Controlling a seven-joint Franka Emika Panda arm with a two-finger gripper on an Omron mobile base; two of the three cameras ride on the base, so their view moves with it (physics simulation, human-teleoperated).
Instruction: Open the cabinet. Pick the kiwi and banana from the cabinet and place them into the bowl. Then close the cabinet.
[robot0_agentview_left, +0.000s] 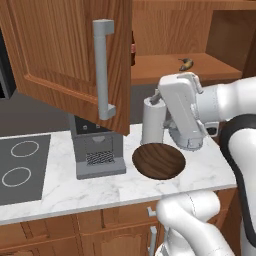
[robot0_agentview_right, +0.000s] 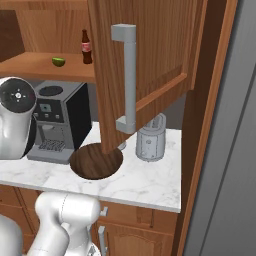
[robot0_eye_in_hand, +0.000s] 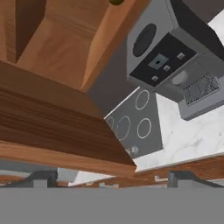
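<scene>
Overhead, both doors of the cabinet stand swung out over the marble counter, crowding the room above the bowl. The gripper holds nothing, its tips spread apart. The kiwi sits near a bottle on the shelf, the banana further right; coffee machine and a grey blender flank the bowl.

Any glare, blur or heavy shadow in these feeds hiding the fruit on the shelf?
Left base view: sharp, even light, no glare; banana clear on the lit shelf. Right base view: equally crisp; kiwi plain beside the bottle, cabinet interior only mildly shaded. Hand view: rolled at an angle, the near door edge looms large, coffee machine still sharp.
</scene>
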